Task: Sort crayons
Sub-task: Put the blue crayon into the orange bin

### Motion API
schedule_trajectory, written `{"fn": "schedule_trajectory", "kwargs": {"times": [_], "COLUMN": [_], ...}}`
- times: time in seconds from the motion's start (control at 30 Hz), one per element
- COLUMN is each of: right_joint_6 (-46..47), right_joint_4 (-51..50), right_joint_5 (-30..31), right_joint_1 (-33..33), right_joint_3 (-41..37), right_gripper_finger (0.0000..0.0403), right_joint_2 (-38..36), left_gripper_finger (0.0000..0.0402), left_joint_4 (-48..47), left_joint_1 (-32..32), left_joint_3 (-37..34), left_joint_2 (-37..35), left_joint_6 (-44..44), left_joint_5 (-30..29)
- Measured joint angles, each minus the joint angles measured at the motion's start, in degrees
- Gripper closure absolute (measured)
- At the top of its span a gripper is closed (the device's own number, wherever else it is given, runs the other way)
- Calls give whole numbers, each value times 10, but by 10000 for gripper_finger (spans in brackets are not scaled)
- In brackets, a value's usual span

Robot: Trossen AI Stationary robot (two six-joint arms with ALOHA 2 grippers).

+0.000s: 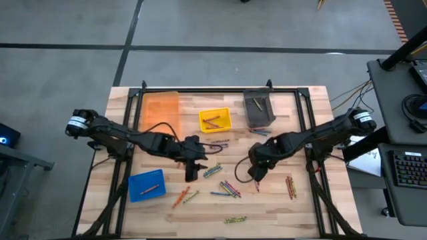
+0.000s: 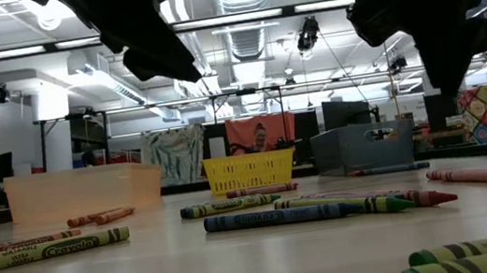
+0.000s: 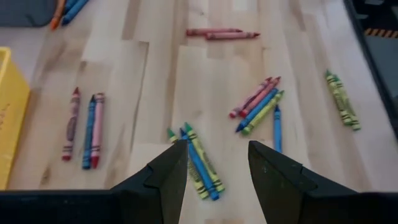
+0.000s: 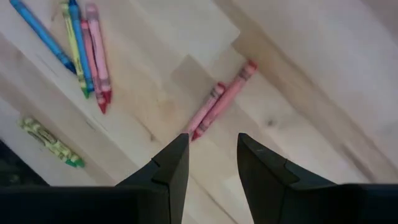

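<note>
High view: crayons (image 1: 227,189) are scattered over the surface's middle and near edge. Left tool (image 1: 192,175) and right tool (image 1: 257,175) hang above them, both spread, nothing pinched. 4 bins are lined toward the far and left edges: orange bin (image 1: 161,109), yellow bin (image 1: 215,120), grey bin (image 1: 259,109), blue bin (image 1: 147,185).

Low view: crayons lie flat; likely light, stiff, prone to rolling.

Left wrist view: a green-blue bundle (image 3: 199,162) sits between the fingers; neighbours touch, so singling 1 out looks awkward.

Right wrist view: 2 red crayons (image 4: 222,106) lie ahead, best pinched mid-length.

Orange bin (image 1: 161,109), yellow bin (image 1: 215,121), grey bin (image 1: 259,109) and blue bin (image 1: 147,185) on the wooden table (image 1: 280,207)
</note>
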Motion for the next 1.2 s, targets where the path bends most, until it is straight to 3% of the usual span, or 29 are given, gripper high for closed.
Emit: {"fn": "schedule_trajectory", "kwargs": {"times": [0.27, 0.63, 1.0, 1.2], "right_joint_6": [13, 11, 1, 0], "right_joint_4": [0, 0, 1, 1], "right_joint_5": [0, 21, 61, 89], "right_joint_1": [62, 97, 100, 102], "right_joint_3": [6, 6, 6, 6], "right_gripper_finger": [280, 280, 280, 280], "right_joint_2": [1, 1, 1, 1], "left_gripper_finger": [249, 249, 249, 249], "left_joint_4": [102, 254, 267, 270], "left_joint_1": [-67, -98, -111, -125], "left_joint_3": [0, 1, 1, 1], "left_joint_2": [37, 174, 239, 266], "left_joint_6": [7, 31, 19, 5], "left_joint_5": [-1, -16, -12, -59]}}
